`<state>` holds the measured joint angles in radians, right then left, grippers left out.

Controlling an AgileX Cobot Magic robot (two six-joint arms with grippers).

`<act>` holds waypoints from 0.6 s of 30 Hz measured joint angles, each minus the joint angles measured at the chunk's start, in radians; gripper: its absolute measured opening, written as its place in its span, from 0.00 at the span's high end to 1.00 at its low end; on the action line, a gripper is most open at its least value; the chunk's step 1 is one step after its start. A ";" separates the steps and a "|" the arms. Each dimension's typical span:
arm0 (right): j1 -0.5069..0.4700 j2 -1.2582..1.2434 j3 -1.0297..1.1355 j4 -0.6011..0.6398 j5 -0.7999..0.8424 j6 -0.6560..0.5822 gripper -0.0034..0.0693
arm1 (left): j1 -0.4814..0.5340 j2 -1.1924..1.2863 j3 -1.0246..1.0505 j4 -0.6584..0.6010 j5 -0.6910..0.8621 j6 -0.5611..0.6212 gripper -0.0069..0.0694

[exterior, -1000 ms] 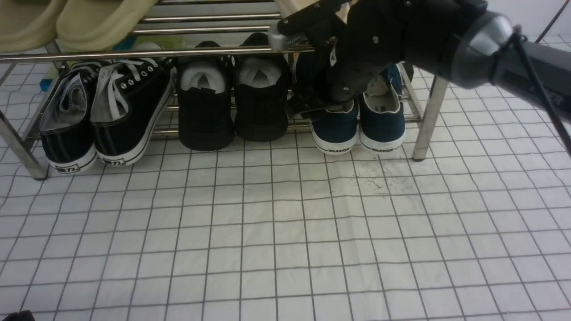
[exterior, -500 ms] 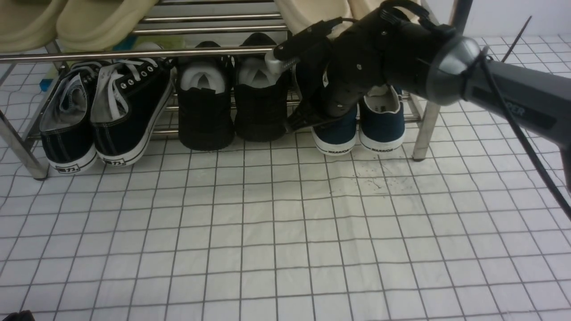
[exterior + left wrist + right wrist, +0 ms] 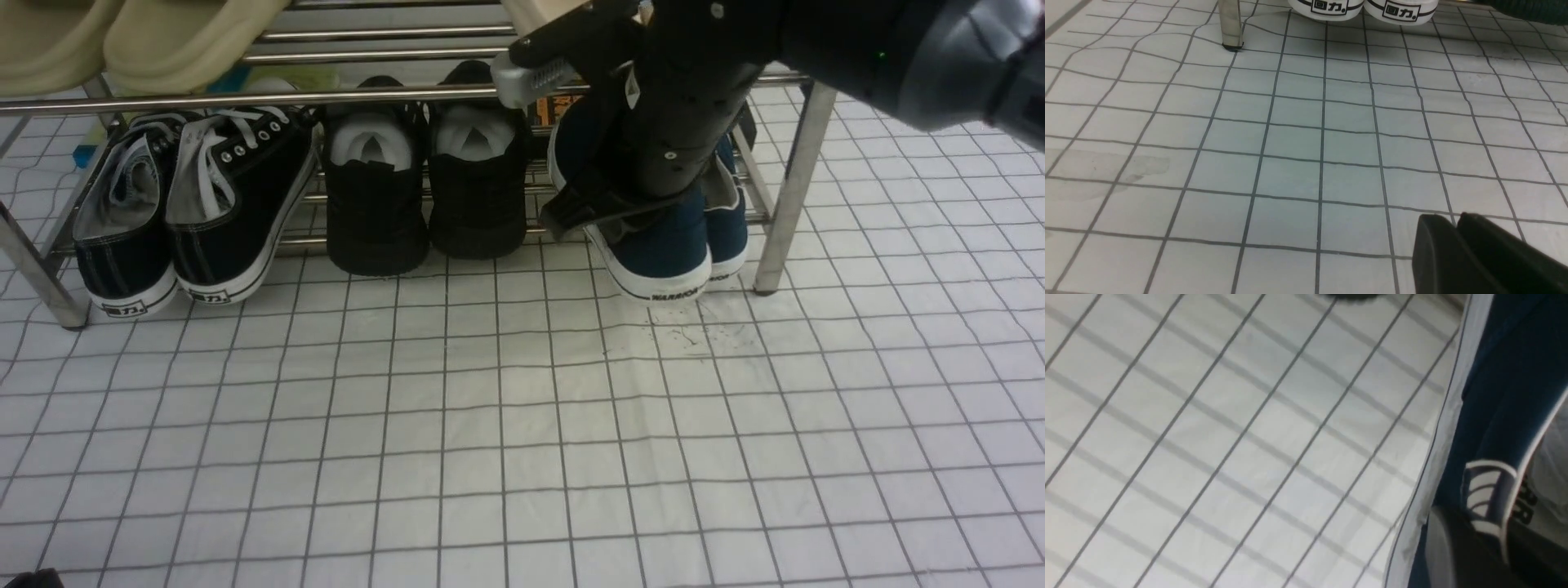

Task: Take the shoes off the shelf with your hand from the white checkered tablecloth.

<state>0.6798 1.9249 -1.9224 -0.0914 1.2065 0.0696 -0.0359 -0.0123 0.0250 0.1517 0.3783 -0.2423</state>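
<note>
Right gripper (image 3: 1474, 535) pinches the side wall of 1 navy shoe (image 3: 665, 245), the left of 2, and it's there at the rack's (image 3: 788, 192) lower tier, heel out over the cloth (image 3: 490, 408)! Left gripper (image 3: 1455, 226): 2 fingertips slightly apart above the cloth

The shoe rack (image 3: 787, 196) is glossy, smooth chrome-like metal, the checkered tablecloth (image 3: 457, 392) softly wrinkled cloth, and the navy slip-ons (image 3: 665, 241) matt canvas with smooth, rubbery white soles.
</note>
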 joint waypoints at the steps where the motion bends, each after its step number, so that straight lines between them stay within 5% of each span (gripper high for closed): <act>1: 0.007 -0.008 0.000 0.001 0.022 0.000 0.90 | 0.000 0.000 0.000 0.000 0.000 0.000 0.79; 18: 0.146 -0.235 0.191 0.035 0.056 0.060 0.90 | 0.000 0.000 0.000 0.000 0.000 0.000 0.79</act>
<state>0.8258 1.6898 -1.7311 -0.0566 1.2630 0.1297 -0.0359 -0.0123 0.0250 0.1517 0.3783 -0.2423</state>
